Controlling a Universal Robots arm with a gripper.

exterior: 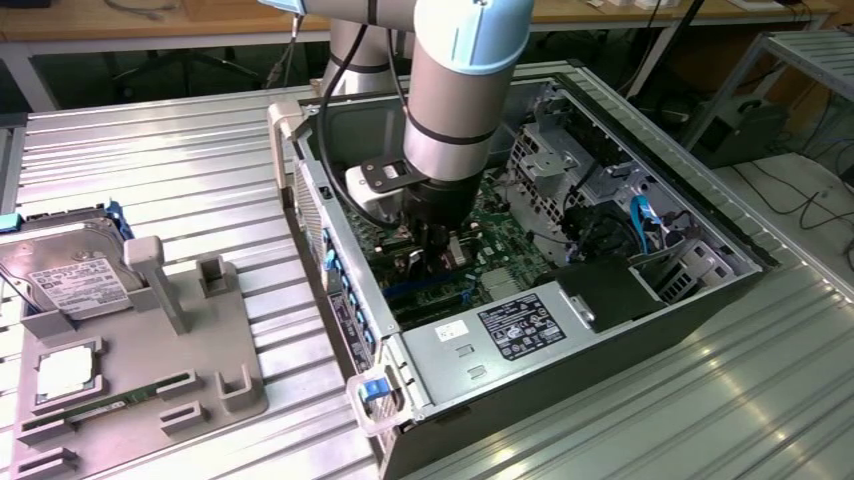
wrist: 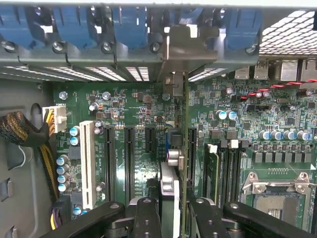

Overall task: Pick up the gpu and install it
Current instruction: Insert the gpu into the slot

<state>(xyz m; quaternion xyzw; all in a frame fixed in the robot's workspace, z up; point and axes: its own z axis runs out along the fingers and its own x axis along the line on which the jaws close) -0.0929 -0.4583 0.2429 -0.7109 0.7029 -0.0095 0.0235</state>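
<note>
**A:** What did the exterior view show?

**B:** The grey and pale-blue robot arm [exterior: 461,90] reached straight down into the open black-and-silver computer case [exterior: 534,300], which lay on its side on the ribbed metal table [exterior: 174,170]. The black gripper [exterior: 438,238] was inside the case, just over the green motherboard [exterior: 501,245]. At the exterior view's left stood a grey plastic holder tray [exterior: 200,360], well apart from the case, carrying a silver hard drive with a white label [exterior: 74,280] and a narrow green memory stick [exterior: 94,408].

**A:** Could you tell there whether the fingers gripped anything?

**B:** Not from that view; the arm hid them.

**A:** And the wrist view?

**B:** There the gripper [wrist: 173,208] had its black fingers [wrist: 147,218] clamped on the gpu, a thin green circuit card [wrist: 185,163] seen edge-on, with its silver-grey cooler parts on one face. The card stood upright on the motherboard [wrist: 133,109], running along the line of the long black expansion slots [wrist: 129,153] and lying between them and the black memory slots [wrist: 228,168]. Its silver end bracket [wrist: 185,47] sat at the case's rear wall, among the blue slot clips [wrist: 74,25]. Whether the card's edge was fully down in its slot, I couldn't tell.

**A:** Anything else nearby?

**B:** A white connector [wrist: 55,119] with yellow and black wires on one side, and the silver processor socket [wrist: 277,191] on the other.
</note>
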